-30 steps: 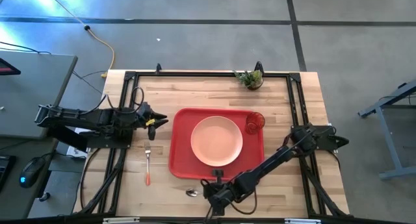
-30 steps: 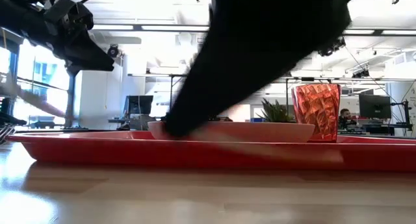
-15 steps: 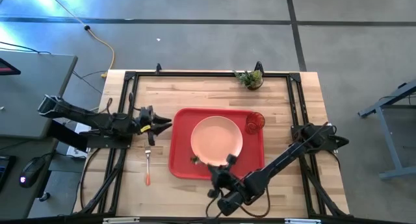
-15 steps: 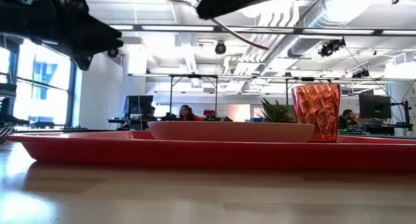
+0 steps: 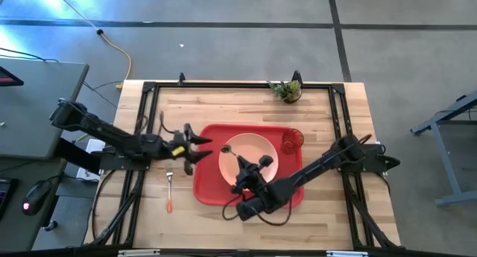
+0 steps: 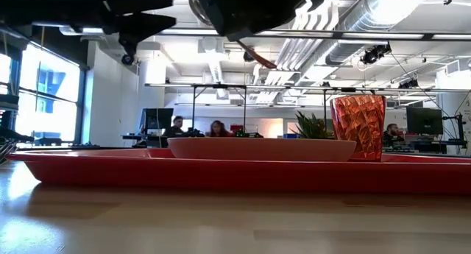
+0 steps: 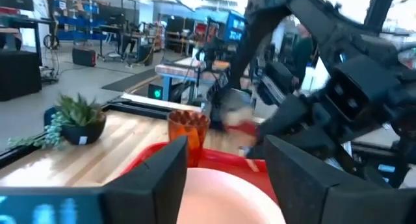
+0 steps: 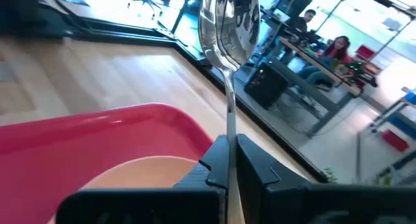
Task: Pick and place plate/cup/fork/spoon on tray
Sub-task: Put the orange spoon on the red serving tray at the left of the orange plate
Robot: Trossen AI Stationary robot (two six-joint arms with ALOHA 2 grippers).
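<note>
The right gripper [image 5: 240, 166] hangs over the plate [image 5: 262, 150], pinched tight on the spoon [image 8: 229, 23] by its neck, bowl pointing away from the wrist. The plate and cup [image 5: 291, 139] sit on the red tray [image 5: 205, 175]; the fork [image 5: 169, 191] lies on the wooden table [image 5: 350, 212] just left of it. The left gripper [image 5: 200, 147] hovers at the tray's left edge, fingers parted, holding nothing. A clean finish likely means letting the nearby left gripper take the spoon by its bowl before letting go.
</note>
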